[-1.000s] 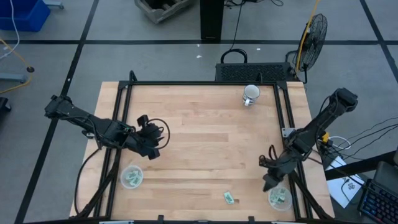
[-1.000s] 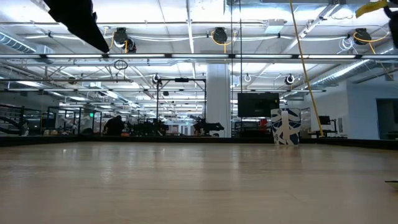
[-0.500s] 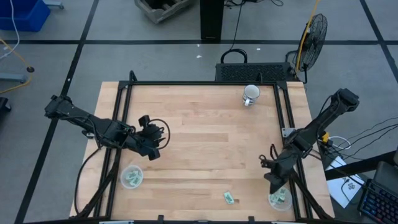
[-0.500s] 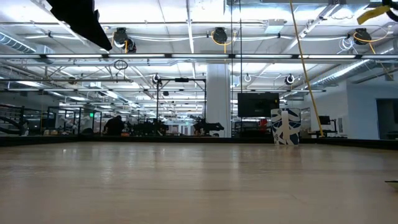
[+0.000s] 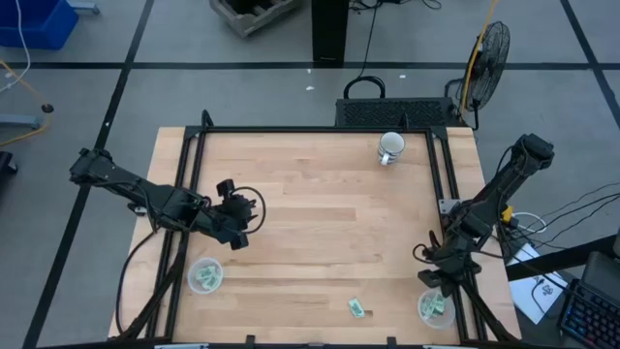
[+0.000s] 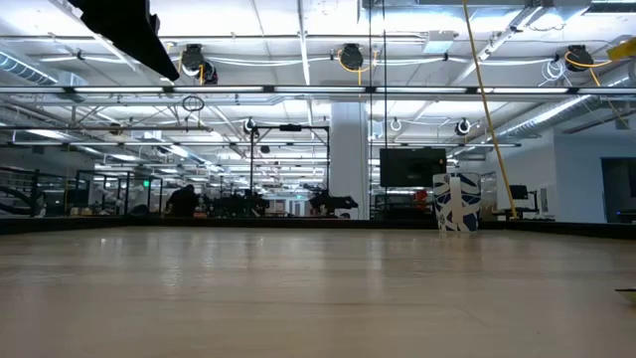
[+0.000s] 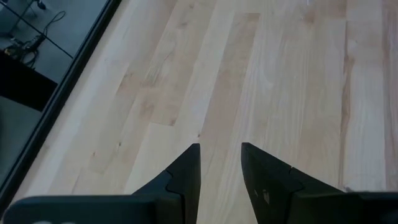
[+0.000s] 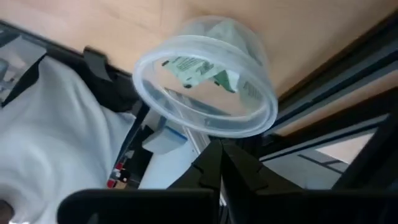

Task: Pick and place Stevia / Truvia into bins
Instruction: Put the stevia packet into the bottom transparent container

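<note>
1. One green-and-white sachet (image 5: 356, 308) lies loose on the table (image 5: 320, 213) near the front edge, between the two cups and closer to the right one. Its long axis appears to run roughly front to back, slightly slanted.

2. The right cup (image 5: 435, 308) stands at the front right corner and holds several sachets (image 8: 205, 71). The left cup (image 5: 204, 276) stands near the front left and holds sachets too.

3. The right gripper (image 5: 433, 281) hangs just above and beside the right cup, at the table's right edge. The loose sachet lies to its left, toward the table's middle and a little nearer the front. This arm is the nearer of the two.

4. In the right wrist view the fingers (image 8: 217, 165) meet at their tips with no gap; nothing shows between them. The cup rim lies just beyond the tips.

5. The left gripper (image 5: 232, 215) waits over bare wood on the left side, well apart from the loose sachet. Its fingers (image 7: 186, 177) stand a narrow way apart, holding nothing.

6. Judgement: the next pick falls to the right arm, which would need to spread its fingers and swing left to the sachet.
</note>
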Motion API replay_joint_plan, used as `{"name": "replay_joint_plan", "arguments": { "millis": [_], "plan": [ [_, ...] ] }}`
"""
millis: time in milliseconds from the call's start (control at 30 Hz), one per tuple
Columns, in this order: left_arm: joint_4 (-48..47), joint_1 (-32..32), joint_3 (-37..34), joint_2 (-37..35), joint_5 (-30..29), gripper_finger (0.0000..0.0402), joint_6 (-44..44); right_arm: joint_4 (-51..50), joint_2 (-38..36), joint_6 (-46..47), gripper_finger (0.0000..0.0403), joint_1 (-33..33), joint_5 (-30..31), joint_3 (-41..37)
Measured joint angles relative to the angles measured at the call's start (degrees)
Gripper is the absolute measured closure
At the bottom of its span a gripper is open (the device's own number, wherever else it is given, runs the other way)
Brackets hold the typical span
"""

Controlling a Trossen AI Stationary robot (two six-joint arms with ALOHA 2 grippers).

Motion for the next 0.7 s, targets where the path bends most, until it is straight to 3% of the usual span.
{"name": "replay_joint_plan", "arguments": {
  "millis": [167,700],
  "plan": [
    [0.0,0.0,0.0,0.0,0.0,0.0279,-0.2,-7.9,0.3,1.4,0.0402,0.7,-1.4,0.0],
    [0.0,0.0,0.0,0.0,0.0,0.0279,0.5,-10.1,3.4,1.4,0.0402,0.6,0.1,0.0]
  ]
}}
